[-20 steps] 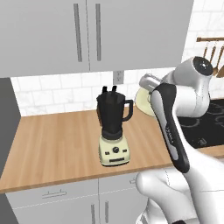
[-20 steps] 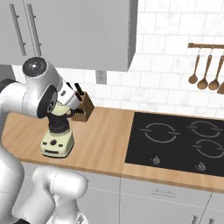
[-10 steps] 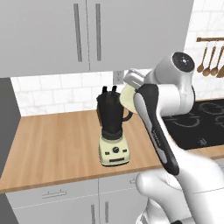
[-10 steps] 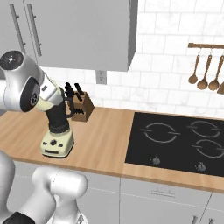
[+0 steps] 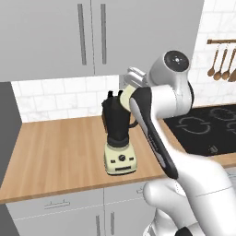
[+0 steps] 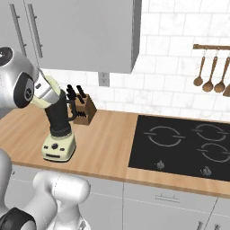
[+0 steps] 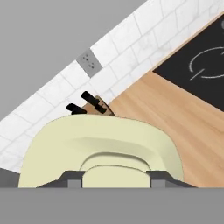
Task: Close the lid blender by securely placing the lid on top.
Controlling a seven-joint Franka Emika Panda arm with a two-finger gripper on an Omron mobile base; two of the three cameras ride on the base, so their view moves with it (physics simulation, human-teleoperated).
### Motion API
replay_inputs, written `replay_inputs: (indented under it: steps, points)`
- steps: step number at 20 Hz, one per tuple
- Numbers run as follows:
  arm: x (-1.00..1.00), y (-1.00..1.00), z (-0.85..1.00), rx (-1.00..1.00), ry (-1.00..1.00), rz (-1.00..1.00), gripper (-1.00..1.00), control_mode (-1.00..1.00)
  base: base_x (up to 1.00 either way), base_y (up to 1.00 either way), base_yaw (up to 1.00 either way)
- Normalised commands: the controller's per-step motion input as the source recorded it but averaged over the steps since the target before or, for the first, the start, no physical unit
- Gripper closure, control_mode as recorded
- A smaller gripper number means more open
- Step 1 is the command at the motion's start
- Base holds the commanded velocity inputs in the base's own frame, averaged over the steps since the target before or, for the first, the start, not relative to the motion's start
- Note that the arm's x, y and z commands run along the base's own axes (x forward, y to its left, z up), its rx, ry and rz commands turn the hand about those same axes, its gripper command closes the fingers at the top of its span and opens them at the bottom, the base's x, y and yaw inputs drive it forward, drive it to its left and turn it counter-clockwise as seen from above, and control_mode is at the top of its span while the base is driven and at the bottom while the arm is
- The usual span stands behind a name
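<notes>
The blender [image 5: 119,138] stands on the wooden counter, its dark jar [image 6: 58,117] on a cream base [image 6: 58,147] with a black dial. My gripper [image 7: 114,177] is shut on the raised knob of the pale cream-green lid [image 7: 100,146]. That lid [image 5: 125,97] hangs tilted right at the jar's top, on its right side in the left base view. From the right base view the lid [image 6: 48,96] covers the jar's mouth, so I cannot tell if they touch. The jar itself is hidden under the disc in the hand view.
A knife block [image 6: 83,110] stands just behind the blender against the tiled wall. The black cooktop [image 6: 184,143] lies to the right, with wooden spoons [image 6: 211,67] hanging above it. A wall outlet [image 6: 104,79] and upper cabinets [image 5: 92,37] are behind the arm.
The arm has swung left with the lid, carrying it from beside the blender to the top of the jar.
</notes>
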Motion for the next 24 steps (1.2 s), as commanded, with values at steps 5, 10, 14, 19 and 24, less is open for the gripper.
replay_inputs:
  steps: [5, 10, 14, 19, 24]
  points:
    - [0.21, 0.04, -0.06, 0.00, 0.00, -0.06, 1.00, -1.00, 0.00, 0.00, 0.00]
    - [0.16, 0.06, 0.00, 0.07, 0.00, -0.07, 1.00, -1.00, 0.00, 0.00, 0.00]
    - [0.08, 0.14, 0.00, 0.10, 0.04, -0.05, 1.00, -1.00, 0.00, 0.00, 0.00]
    - [0.02, 0.18, 0.00, 0.07, 0.11, -0.02, 1.00, -1.00, 0.00, 0.00, 0.00]
    - [0.21, 0.04, 0.00, 0.00, 0.01, -0.03, 1.00, -1.00, 0.00, 0.00, 0.00]
